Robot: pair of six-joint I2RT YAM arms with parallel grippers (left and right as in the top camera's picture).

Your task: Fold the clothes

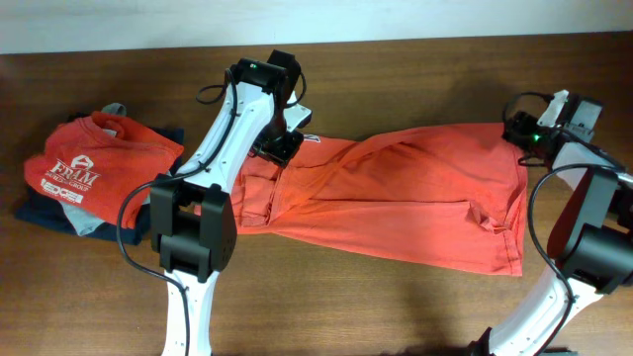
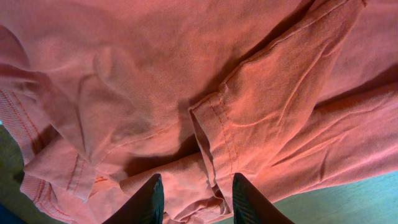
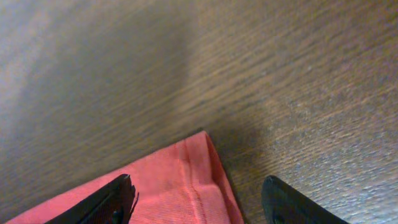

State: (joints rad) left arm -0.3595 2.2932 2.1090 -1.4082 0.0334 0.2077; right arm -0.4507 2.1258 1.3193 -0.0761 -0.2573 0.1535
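**Right pincer [image 3: 196,200] spread astride T-shirt [image 1: 396,193] corner [image 3: 189,171]**

The coral T-shirt is laid crumpled across the table [image 1: 396,307]. Left pincer has no hold on a sleeve fold [image 2: 217,124]. With little hem taken, the corner could be lost.

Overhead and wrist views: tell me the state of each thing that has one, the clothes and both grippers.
Large coral-red short-sleeved T-shirt: spread out, partly folded over, wrinkled.
Red tee with white FRAM print: folded, lying on top of the pile.
Grey and navy garments: stacked under the red tee.
Left gripper: open, well above a hemmed fold of the coral shirt.
Right gripper: open, above the coral shirt's hemmed corner.
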